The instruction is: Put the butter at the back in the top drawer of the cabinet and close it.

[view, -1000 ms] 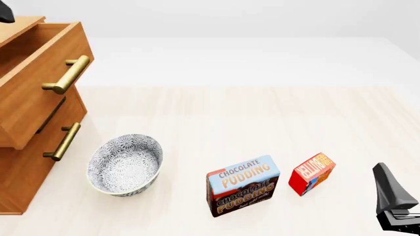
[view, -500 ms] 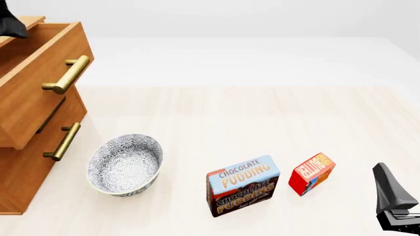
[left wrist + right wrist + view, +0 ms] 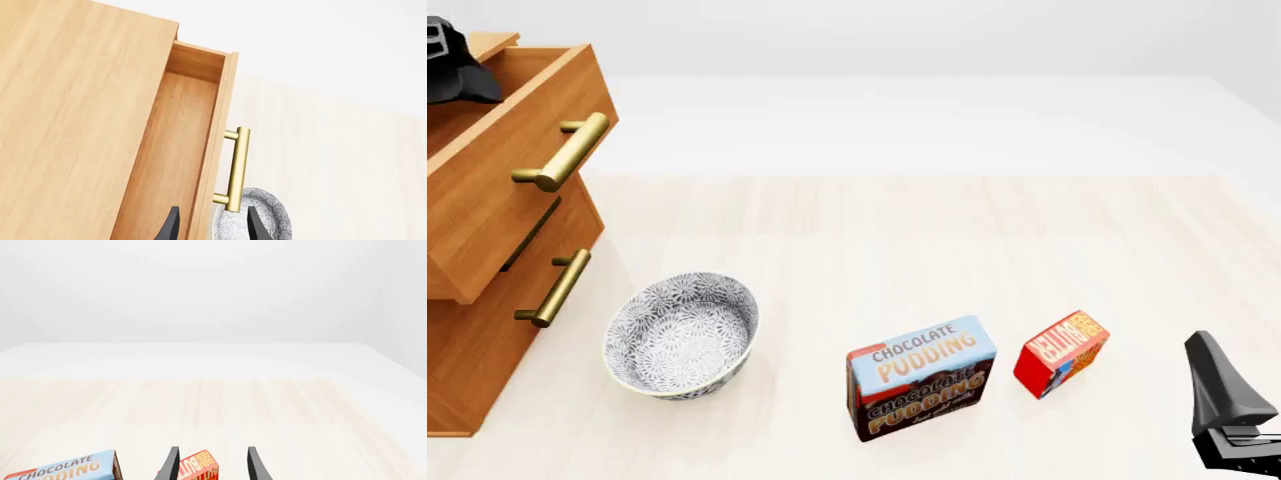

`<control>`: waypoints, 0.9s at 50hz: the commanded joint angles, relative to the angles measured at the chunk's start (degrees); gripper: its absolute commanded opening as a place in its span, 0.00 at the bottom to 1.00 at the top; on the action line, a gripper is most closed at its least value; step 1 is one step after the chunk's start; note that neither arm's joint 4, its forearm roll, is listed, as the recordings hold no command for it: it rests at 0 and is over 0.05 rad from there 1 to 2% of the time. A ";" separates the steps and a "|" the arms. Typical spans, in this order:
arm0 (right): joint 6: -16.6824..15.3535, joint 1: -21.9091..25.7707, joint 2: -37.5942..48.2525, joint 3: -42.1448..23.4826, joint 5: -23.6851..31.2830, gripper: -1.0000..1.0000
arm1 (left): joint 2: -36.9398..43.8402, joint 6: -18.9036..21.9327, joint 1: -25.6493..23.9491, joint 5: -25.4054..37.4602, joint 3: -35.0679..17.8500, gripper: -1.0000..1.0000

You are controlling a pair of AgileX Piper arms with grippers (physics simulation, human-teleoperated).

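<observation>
The butter [image 3: 1061, 352], a small red box with orange lettering, lies on the table at the front right; the right wrist view shows the butter [image 3: 200, 468] lined up between the fingers, farther along. My right gripper [image 3: 212, 465] is open and holds nothing, and in the front view it shows as a black shape [image 3: 1228, 410] right of the butter. The cabinet [image 3: 481, 330] stands at the left with its top drawer [image 3: 507, 190] pulled out. My left gripper [image 3: 212, 227] is open above the drawer's front edge, near the brass handle [image 3: 237, 170].
A brown and light-blue Chocolate Pudding box [image 3: 921, 378] stands left of the butter. A patterned bowl [image 3: 681, 335] sits in front of the cabinet's lower drawers. The middle drawer's handle [image 3: 557, 288] juts toward the bowl.
The left gripper has come further into the front view at the top left, above the open drawer. The right gripper, the boxes and the bowl have not moved.
</observation>
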 commanded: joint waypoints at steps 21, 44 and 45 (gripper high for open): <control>0.00 0.00 0.00 0.00 0.00 1.00 | 0.75 -0.03 -0.05 -2.73 4.12 1.00; 0.00 0.00 0.00 0.00 0.00 1.00 | 1.08 0.07 0.00 -4.48 6.59 1.00; 0.00 0.00 0.00 0.00 0.00 1.00 | 1.12 0.04 0.00 -4.58 6.72 1.00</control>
